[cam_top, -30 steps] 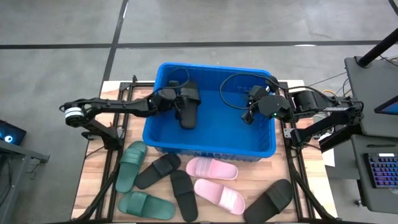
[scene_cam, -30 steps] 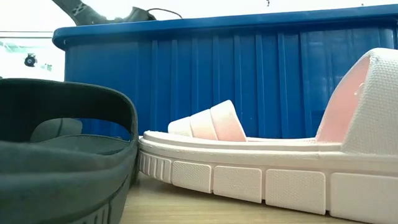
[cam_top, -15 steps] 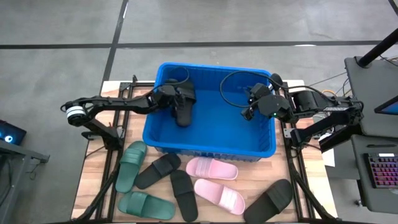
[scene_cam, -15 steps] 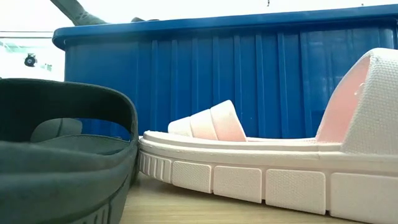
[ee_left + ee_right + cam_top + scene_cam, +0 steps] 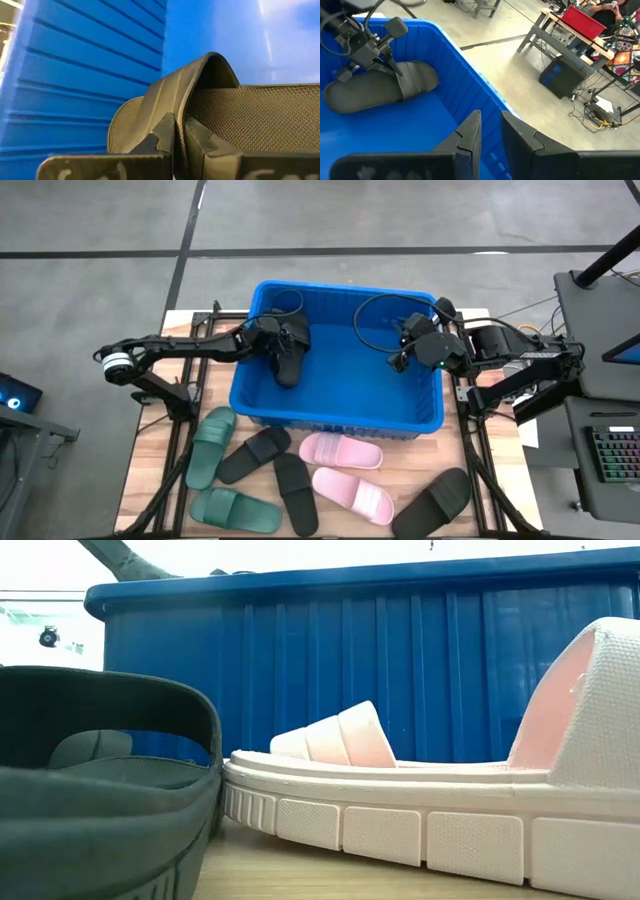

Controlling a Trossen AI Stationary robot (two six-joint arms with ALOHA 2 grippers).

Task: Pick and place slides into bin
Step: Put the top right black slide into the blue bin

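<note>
The blue bin [image 5: 337, 415] sits at the far middle of the wooden table [image 5: 150, 470], its near wall standing just behind the loose slides. Inside it, against the left wall, the left gripper [image 5: 279, 340] is clamped tight on the strap of a black slide [image 5: 289, 358]; in the left wrist view its fingers [image 5: 162, 137] pinch the strap's edge with the ribbed blue wall close alongside. Most of the bin's floor to the right of that slide is bare blue. The right gripper [image 5: 403, 352] hangs over the bin's right side, just inside the rim, holding nothing; the right wrist view shows its fingers [image 5: 470, 132] a narrow gap apart above the bin's wall. On the table in front of the bin lie seven slides: two dark green slides [image 5: 211, 446] at the left, two black ones [image 5: 254, 453] beside them, two pink slides [image 5: 340, 450] in the middle, nearly touching the bin's near wall, and one black slide [image 5: 436, 502] near the right front corner. Bare wood shows along the table's left edge and between the pink pair and that last slide.
</note>
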